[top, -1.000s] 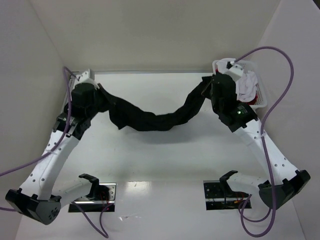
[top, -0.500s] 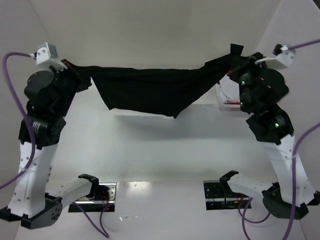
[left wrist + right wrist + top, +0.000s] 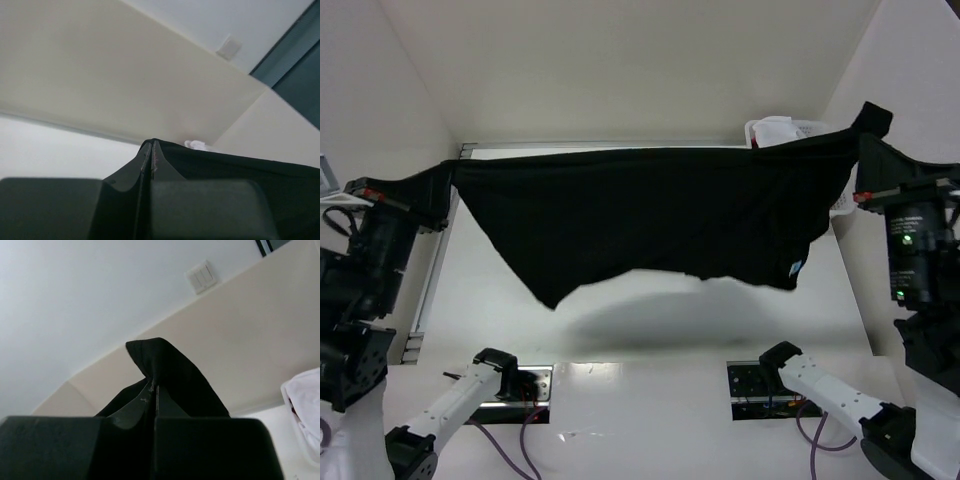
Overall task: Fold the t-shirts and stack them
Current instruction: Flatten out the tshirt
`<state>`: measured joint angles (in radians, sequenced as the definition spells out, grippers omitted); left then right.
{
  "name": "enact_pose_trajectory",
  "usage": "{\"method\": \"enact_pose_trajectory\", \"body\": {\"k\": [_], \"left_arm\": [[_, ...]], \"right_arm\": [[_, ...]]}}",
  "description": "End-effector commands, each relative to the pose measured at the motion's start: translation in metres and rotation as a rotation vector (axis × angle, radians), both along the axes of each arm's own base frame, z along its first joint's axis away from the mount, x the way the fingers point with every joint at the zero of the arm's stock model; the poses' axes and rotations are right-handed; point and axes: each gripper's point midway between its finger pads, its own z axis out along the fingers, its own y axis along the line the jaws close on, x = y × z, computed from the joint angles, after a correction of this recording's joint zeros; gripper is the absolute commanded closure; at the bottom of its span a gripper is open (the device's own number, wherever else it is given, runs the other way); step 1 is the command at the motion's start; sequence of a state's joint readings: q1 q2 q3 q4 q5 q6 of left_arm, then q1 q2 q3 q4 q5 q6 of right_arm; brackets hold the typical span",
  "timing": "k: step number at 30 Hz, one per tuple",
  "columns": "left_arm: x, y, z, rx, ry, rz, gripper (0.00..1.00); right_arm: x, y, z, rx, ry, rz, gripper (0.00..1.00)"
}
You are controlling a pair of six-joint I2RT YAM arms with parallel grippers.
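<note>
Now the white table sits low with open room above it. The black t-shirt hangs spread in the air, top edge taut, ragged lower hem off the surface. The basket peeks out behind its right corner. The left gripper is pinched shut on one top corner, and the right gripper is clamped on the other.

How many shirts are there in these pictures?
2. A black t-shirt hangs stretched between the left gripper and right gripper; a white t-shirt sits bunched in the basket at the back right. More may be hidden behind the black one.
</note>
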<state>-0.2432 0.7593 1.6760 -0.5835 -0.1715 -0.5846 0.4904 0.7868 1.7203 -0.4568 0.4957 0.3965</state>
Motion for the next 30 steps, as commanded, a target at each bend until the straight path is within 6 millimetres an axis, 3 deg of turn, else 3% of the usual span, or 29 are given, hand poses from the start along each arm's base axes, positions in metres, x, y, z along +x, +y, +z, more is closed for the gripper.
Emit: {"method": "enact_pose_trajectory", "body": {"k": [1,4,5,7,8,9,11,13,14,17,18,19,20,21,22,23,24,25,26,27,28,29,30], "left_arm": [[0.052,0.010,-0.042,0.020,0.148,0.121,1.00],[0.094,0.005,-0.085,0.039,0.255,0.148,1.00],[0.105,0.002,-0.098,0.038,0.287,0.148,1.00],[0.136,-0.006,-0.128,0.038,0.364,0.147,1.00],[0.146,-0.011,-0.142,0.037,0.389,0.136,1.00],[0.163,-0.015,-0.174,0.043,0.460,0.138,1.00],[0.183,-0.017,-0.193,0.036,0.487,0.132,1.00],[0.208,-0.027,-0.225,0.039,0.557,0.100,1.00],[0.224,-0.022,-0.246,0.033,0.607,0.115,1.00],[0.247,-0.019,-0.274,0.027,0.659,0.125,1.00],[0.259,-0.015,-0.297,0.033,0.710,0.138,1.00],[0.266,-0.014,-0.301,0.030,0.715,0.137,1.00],[0.275,-0.011,-0.306,0.028,0.722,0.146,1.00],[0.289,-0.004,-0.317,0.024,0.740,0.164,1.00],[0.296,-0.003,-0.322,0.021,0.753,0.158,1.00],[0.308,-0.002,-0.340,0.022,0.786,0.156,1.00],[0.315,0.002,-0.345,0.019,0.795,0.165,1.00],[0.323,0.004,-0.347,0.005,0.800,0.163,1.00],[0.339,0.008,-0.352,-0.002,0.807,0.165,1.00],[0.349,0.008,-0.352,-0.003,0.798,0.165,1.00],[0.357,0.012,-0.354,-0.009,0.800,0.164,1.00],[0.368,0.015,-0.373,-0.015,0.833,0.156,1.00],[0.381,0.014,-0.361,-0.010,0.800,0.143,1.00]], "right_arm": [[0.053,0.019,-0.039,-0.047,0.140,-0.045,1.00],[0.096,0.042,-0.087,-0.049,0.246,-0.038,1.00],[0.112,0.051,-0.117,-0.059,0.307,-0.035,1.00],[0.133,0.063,-0.146,-0.045,0.353,-0.027,1.00],[0.145,0.071,-0.178,-0.041,0.409,-0.024,1.00],[0.153,0.072,-0.191,-0.035,0.429,-0.031,1.00],[0.175,0.085,-0.231,-0.031,0.504,-0.031,1.00],[0.193,0.089,-0.251,-0.015,0.533,-0.020,1.00],[0.207,0.094,-0.278,-0.023,0.586,-0.024,1.00],[0.239,0.104,-0.312,-0.021,0.639,-0.022,1.00],[0.247,0.108,-0.321,-0.028,0.654,-0.024,1.00],[0.257,0.106,-0.328,-0.030,0.670,-0.037,1.00],[0.269,0.108,-0.324,-0.021,0.655,-0.033,1.00],[0.284,0.114,-0.348,-0.040,0.702,-0.039,1.00],[0.295,0.107,-0.356,-0.050,0.721,-0.050,1.00],[0.309,0.111,-0.348,-0.040,0.702,-0.036,1.00],[0.324,0.111,-0.375,-0.054,0.755,-0.042,1.00],[0.334,0.110,-0.381,-0.062,0.766,-0.039,1.00],[0.350,0.106,-0.367,-0.044,0.739,-0.035,1.00],[0.361,0.104,-0.371,-0.041,0.742,-0.045,1.00],[0.374,0.110,-0.395,-0.069,0.783,-0.032,1.00],[0.391,0.106,-0.376,-0.060,0.740,-0.042,1.00],[0.400,0.108,-0.379,-0.075,0.746,-0.043,1.00]]}}
